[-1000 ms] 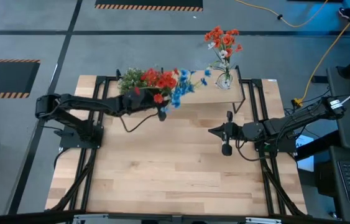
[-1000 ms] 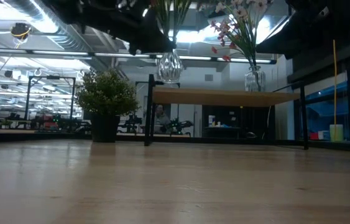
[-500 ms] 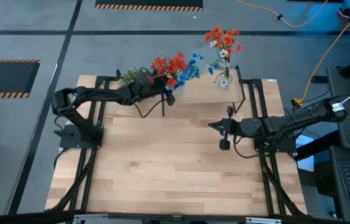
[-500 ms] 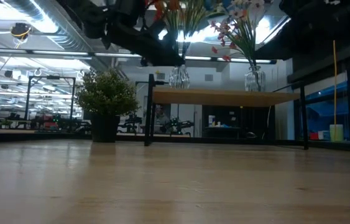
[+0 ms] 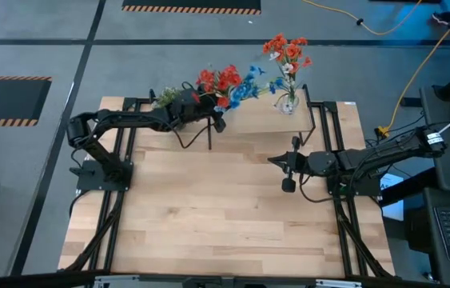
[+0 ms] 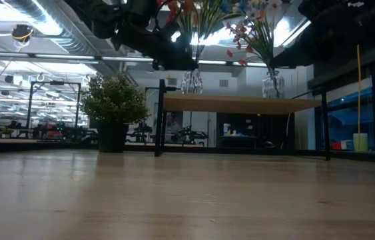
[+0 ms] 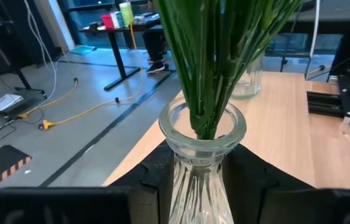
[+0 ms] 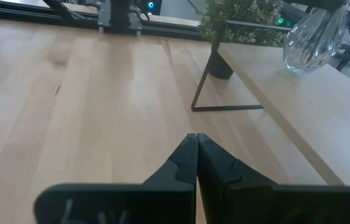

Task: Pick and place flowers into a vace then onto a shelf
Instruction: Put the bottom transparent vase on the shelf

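Note:
My left gripper (image 5: 211,122) is shut on a clear ribbed glass vase (image 6: 190,81) that holds red-orange and blue flowers (image 5: 226,83). Their green stems (image 7: 215,56) fill the vase's mouth. The vase is over the left end of the light-wood shelf (image 5: 256,122), its base at the board (image 6: 240,103); I cannot tell whether it rests there. A second glass vase (image 5: 288,102) with red-orange and pale flowers stands on the shelf to the right. My right gripper (image 5: 275,165) is shut, above the tabletop in front of the shelf. My left gripper (image 7: 199,183) pinches the vase by its neck (image 7: 199,165), just below the flared rim, one finger (image 7: 156,174) on each side. The fingers come level from the table's left. The vase stays roughly upright in the hold, and the flowers lean toward the right.
A bushy potted plant (image 5: 169,98) stands at the shelf's left end, close behind my left arm. The shelf's thin black legs (image 8: 204,81) stand on the tabletop (image 5: 209,216). A black frame runs along both sides of the table.
My left gripper has carried the vase toward the table's far edge and a little to the right. Most of the move came in the first half-second; since then it has barely shifted.

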Controlling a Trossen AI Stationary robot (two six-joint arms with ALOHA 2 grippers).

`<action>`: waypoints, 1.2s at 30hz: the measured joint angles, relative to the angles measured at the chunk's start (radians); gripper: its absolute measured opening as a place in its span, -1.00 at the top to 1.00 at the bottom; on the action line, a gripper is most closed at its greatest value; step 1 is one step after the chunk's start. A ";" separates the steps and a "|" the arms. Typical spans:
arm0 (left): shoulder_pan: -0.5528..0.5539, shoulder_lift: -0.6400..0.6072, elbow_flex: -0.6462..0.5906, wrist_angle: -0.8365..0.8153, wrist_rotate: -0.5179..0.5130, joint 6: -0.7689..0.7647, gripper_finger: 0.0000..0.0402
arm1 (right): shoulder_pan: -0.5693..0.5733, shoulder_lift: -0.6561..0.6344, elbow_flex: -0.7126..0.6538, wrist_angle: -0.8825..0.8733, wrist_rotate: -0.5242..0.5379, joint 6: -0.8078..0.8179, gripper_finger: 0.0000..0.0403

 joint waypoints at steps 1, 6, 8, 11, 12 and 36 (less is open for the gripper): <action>0.000 0.003 0.000 0.001 0.001 0.001 0.49 | 0.000 0.000 0.000 0.000 0.000 0.000 0.96; 0.000 0.037 0.002 0.043 0.012 0.001 0.49 | 0.000 0.000 0.000 0.000 0.000 0.001 0.96; 0.002 0.047 0.002 0.060 0.013 0.001 0.49 | 0.000 0.000 0.000 0.000 0.000 0.001 0.96; 0.005 0.047 0.002 0.063 0.015 0.001 0.48 | 0.000 0.000 0.000 0.000 0.000 0.012 0.96; 0.006 0.047 0.002 0.061 0.015 0.000 0.47 | 0.000 0.000 0.000 -0.001 0.000 0.021 0.96; 0.005 0.033 0.000 0.063 0.050 0.006 -0.06 | 0.000 0.000 0.000 -0.016 0.000 0.023 0.96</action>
